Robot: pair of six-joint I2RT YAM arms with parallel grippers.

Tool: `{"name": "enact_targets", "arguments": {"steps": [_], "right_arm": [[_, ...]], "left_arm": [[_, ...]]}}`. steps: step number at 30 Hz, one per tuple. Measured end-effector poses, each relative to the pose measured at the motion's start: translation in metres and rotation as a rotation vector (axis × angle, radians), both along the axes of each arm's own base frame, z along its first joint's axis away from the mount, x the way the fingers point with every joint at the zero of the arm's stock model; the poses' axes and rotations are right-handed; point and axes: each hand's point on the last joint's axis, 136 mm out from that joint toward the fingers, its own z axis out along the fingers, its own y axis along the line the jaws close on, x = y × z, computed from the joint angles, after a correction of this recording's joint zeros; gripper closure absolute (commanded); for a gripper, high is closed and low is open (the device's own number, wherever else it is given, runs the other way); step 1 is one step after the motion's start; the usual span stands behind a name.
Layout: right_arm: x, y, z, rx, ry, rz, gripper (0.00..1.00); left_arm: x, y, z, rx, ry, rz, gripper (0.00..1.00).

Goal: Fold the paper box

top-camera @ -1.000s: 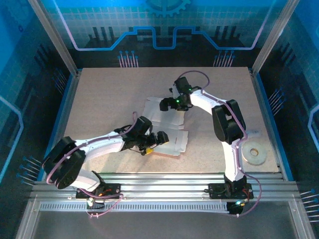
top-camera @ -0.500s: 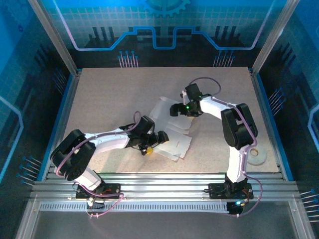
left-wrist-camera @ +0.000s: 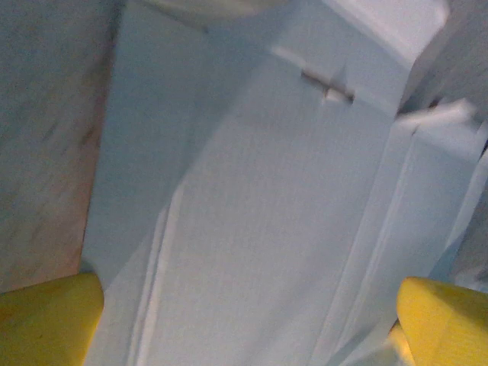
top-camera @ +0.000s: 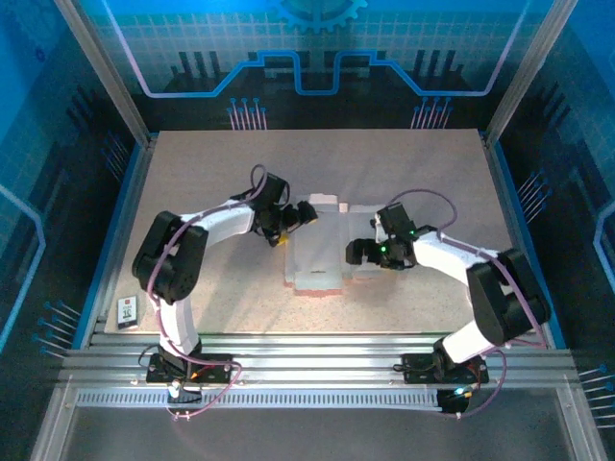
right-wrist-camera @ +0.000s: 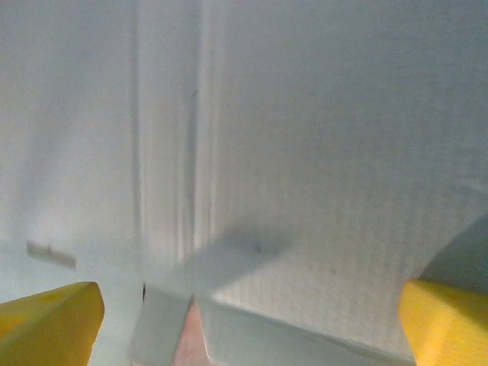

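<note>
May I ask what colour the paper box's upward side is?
The paper box faces up pale white, clearest in the right wrist view.

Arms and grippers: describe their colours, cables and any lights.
The left arm and right arm have white links, black joints and a looping purple cable. The left gripper and right gripper are black, with yellow fingertips. A green light glows at the right wrist.

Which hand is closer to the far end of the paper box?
The left hand, at the far left corner of the paper box; the right hand is beside the middle of its right edge.
</note>
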Motion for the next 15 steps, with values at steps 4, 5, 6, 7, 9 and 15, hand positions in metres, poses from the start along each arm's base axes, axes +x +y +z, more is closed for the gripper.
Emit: {"name": "enact_targets", "arguments": {"steps": [4, 5, 6, 7, 9, 15], "right_arm": [[-0.028, 0.020, 0.021, 0.052, -0.031, 0.029, 0.00], [-0.033, 0.027, 0.031, 0.070, -0.052, 0.046, 0.00], [-0.036, 0.032, 0.042, 0.091, -0.079, 0.060, 0.00], [-0.037, 0.035, 0.051, 0.106, -0.105, 0.068, 0.00], [-0.035, 0.035, 0.069, 0.120, -0.147, 0.069, 0.00], [0.004, 0.007, 0.090, 0.082, -0.210, 0.020, 0.00]], "left_arm": [[0.026, -0.010, 0.023, -0.012, -0.083, -0.023, 0.01], [0.029, -0.012, 0.031, -0.014, -0.106, -0.035, 0.01], [0.029, -0.012, 0.035, -0.014, -0.115, -0.041, 0.01], [0.026, -0.012, 0.037, -0.015, -0.117, -0.046, 0.01], [0.014, -0.011, 0.043, -0.015, -0.118, -0.060, 0.01], [-0.053, -0.029, 0.047, -0.048, -0.073, -0.143, 0.01]]}}
